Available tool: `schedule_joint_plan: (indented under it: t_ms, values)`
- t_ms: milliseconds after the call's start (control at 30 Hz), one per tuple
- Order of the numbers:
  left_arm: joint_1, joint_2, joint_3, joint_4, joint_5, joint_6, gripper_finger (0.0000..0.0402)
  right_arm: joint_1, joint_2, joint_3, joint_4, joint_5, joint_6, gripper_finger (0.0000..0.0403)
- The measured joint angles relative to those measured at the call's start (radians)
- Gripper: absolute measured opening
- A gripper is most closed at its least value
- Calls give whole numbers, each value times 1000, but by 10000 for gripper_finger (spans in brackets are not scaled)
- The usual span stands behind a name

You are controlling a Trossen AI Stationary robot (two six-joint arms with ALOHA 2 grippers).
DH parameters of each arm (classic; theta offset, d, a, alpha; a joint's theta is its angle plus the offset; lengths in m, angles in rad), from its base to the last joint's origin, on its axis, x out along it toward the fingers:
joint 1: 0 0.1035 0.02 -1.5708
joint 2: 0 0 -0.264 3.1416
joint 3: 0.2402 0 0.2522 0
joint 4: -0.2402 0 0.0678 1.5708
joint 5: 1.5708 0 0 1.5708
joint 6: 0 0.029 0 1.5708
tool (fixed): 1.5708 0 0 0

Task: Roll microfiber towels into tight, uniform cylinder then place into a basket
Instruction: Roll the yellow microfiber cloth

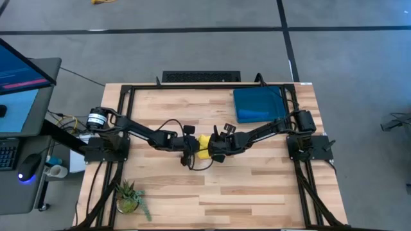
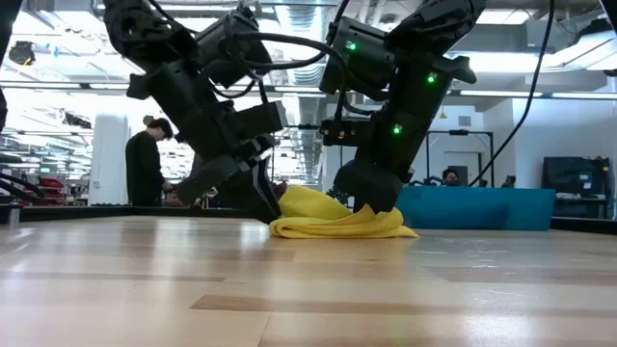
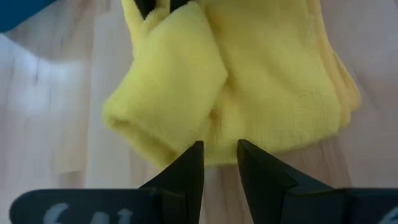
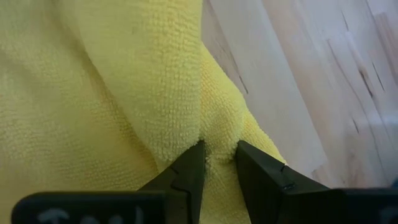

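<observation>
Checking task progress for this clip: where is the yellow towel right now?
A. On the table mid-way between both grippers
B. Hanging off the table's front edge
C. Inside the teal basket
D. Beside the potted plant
A: the yellow towel lies bunched on the wooden table between the left gripper and right gripper, well apart from the basket.
</observation>
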Motion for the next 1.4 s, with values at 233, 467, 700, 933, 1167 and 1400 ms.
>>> schedule_joint_plan:
  t_ms: [233,467,700,933,1167,1400]
  values:
    - [-56,-90,0,-118,-227,20,91,0,0,0,-1,3,0,117]
    - [-27,-200,0,-72,-279,-2,91,0,0,0,0,4,0,118]
    - [107,-132,2,148,2,-26,91,0,0,0,0,7,0,118]
    - [131,-9,1,253,105,-27,91,0,0,0,0,7,0,118]
    - [108,3,1,225,189,-24,91,0,0,0,-1,7,0,118]
    - [42,3,1,171,194,66,91,0,0,0,-1,7,7,118]
